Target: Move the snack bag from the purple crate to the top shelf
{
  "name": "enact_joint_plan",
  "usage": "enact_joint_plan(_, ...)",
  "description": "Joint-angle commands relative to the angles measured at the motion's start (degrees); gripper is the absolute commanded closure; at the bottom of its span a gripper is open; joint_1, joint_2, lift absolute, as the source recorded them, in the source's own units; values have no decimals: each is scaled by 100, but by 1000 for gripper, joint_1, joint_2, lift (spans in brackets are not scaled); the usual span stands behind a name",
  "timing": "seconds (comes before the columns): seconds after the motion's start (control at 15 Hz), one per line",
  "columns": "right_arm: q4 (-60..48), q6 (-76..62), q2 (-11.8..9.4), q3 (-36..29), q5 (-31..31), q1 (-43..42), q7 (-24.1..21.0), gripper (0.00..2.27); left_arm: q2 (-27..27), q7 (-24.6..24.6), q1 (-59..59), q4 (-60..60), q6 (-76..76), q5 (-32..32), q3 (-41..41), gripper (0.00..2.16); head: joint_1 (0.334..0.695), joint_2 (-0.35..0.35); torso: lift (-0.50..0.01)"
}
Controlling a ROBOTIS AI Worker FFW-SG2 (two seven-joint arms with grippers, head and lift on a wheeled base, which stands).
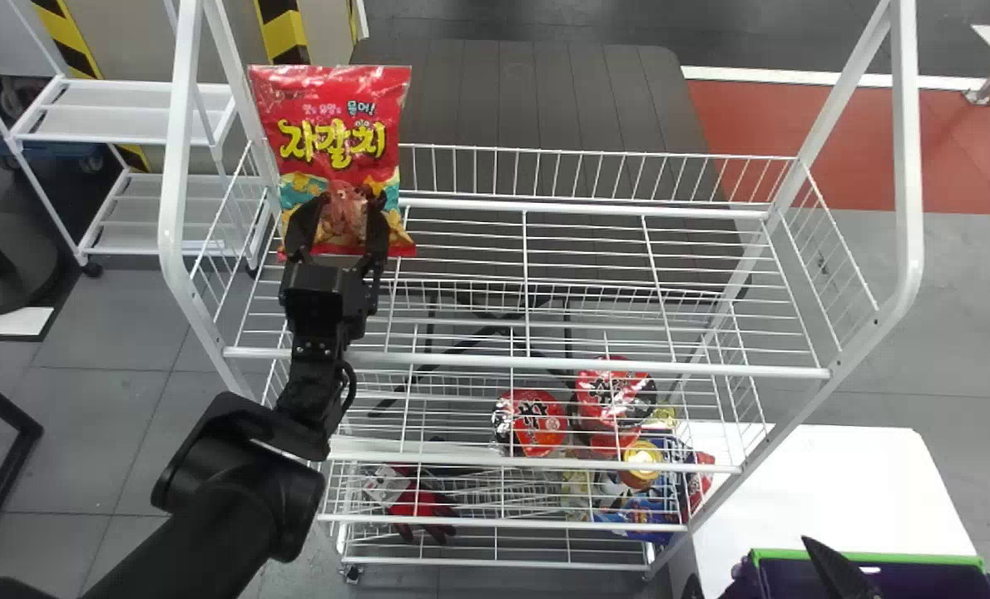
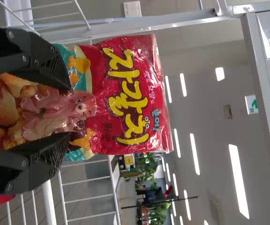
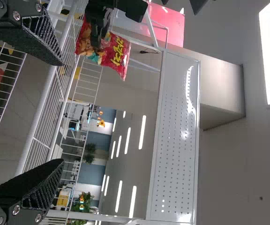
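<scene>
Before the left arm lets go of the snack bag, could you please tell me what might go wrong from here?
The snack bag is upright, gripped low by the left gripper, with much of it extending above the jaws, so it may topple on release. It also appears close to the left rear post of the top shelf, so a sideways move could brush it.

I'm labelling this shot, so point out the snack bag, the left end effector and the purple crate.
Snack bag (image 1: 334,156): head view, middle of printed front.
Left end effector (image 1: 342,205): head view, between its fingertips.
Purple crate (image 1: 878,556): head view, green rim.
</scene>
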Motion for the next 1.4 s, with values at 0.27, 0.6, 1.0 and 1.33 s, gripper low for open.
enact_joint_plan(0.27, 26, 25, 0, 0, 18, -49, -2, 73, 27, -13, 0, 0, -35, 97, 16, 100, 695, -32, 0)
enact_joint_plan(0.6, 26, 183, 8, 0, -35, -93, -2, 76, 150, -145, 888, -1362, 299, 114, 147, 93, 695, -29, 0)
enact_joint_plan(1.0, -589, 675, 44, 18, -17, 4, -20, 63, 554, -690, 3314, -6249, 3217, -97, 1009, 93, 695, -31, 0)
enact_joint_plan(1.33, -3454, 3382, 237, 18, -220, 953, -37, 80, 791, -593, 4993, -8156, 3129, -185, 1387, 93, 695, 5, 0)
